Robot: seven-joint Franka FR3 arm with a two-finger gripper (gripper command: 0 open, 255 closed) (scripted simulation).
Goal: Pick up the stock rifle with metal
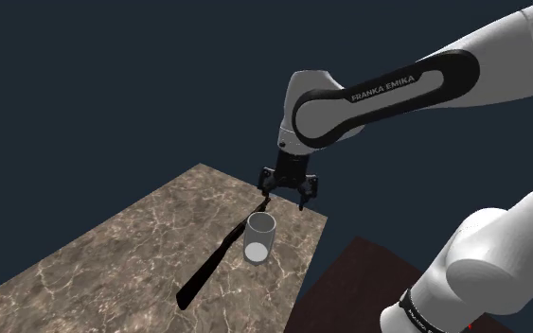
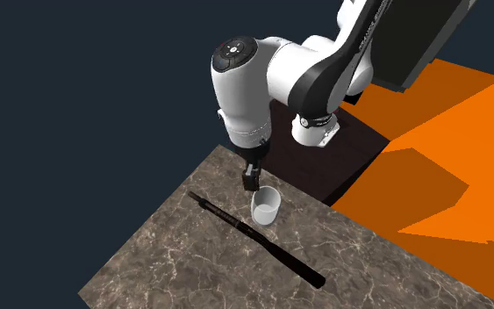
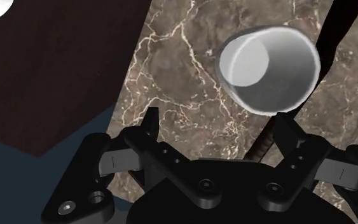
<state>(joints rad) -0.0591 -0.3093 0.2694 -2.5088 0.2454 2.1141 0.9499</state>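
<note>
A brown, white-veined marble desk [image 1: 113,255] stands against a flat dark-blue backdrop, with orange floor [image 2: 447,167] beyond it in the second exterior view. The rifle [image 1: 212,270], long, thin and black, lies flat on the desk, just beside an upright white cup [image 1: 259,236]. The gripper [image 1: 284,199] hangs over the rifle's thin end near the cup, fingers spread and apparently clear of it, holding nothing.

Brown marble-patterned tabletop [image 1: 113,255], veined in white, set against flat dark blue backdrop [image 1: 84,76]. Beyond it, bright orange surface [image 2: 473,114], possibly floor, crossed by angular shadow. Dark grey panel [image 2: 411,35] behind.
</note>
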